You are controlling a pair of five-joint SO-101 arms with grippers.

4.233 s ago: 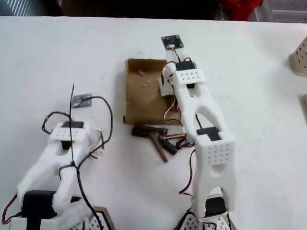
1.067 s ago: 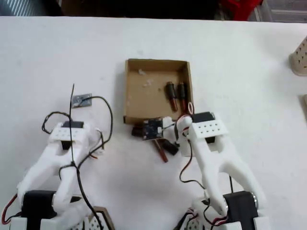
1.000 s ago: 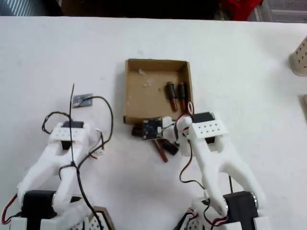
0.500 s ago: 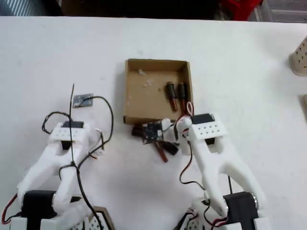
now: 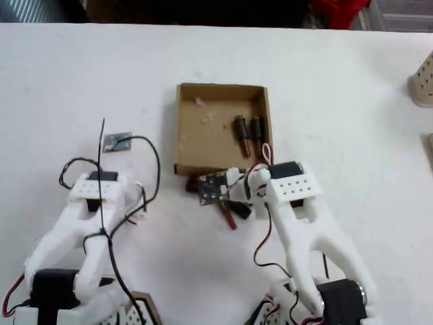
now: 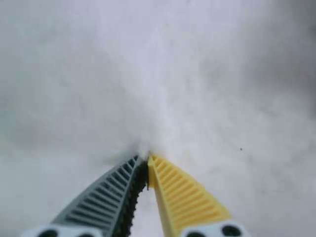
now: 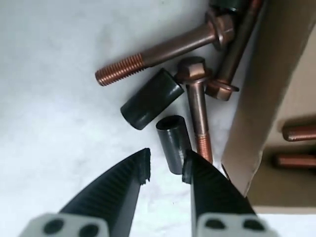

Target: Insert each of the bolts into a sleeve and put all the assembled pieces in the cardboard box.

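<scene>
The right hand point(image 7: 165, 165) hangs low over the loose pile just beside the near wall of the cardboard box point(image 5: 180, 128), its fingers narrowly apart and holding nothing, with the near end of a black sleeve point(image 7: 173, 143) lying between their tips; I judge this as lining up to pinch that sleeve so a bolt can be fed into it. The sleeve lies flat on the desk point(image 5: 81, 68), its long axis nearly in line with the fingers and its open mouth facing away from the hand. A bolt point(image 7: 198, 113) lies just beside it and about parallel, head away from the hand, thread toward it. A second sleeve point(image 7: 152, 98) lies slantwise nearby, and a long bolt point(image 7: 163, 49) beyond it points its thread away from the box. Two assembled pieces point(image 5: 241, 135) lie side by side along the box's right wall (so part of the job looks done), long axes running near wall to far wall. The left hand point(image 6: 147, 163) has its fingers closed together, tips at the desk toward the left edge, well apart from the pile, presumably parked until a second grip is needed
</scene>
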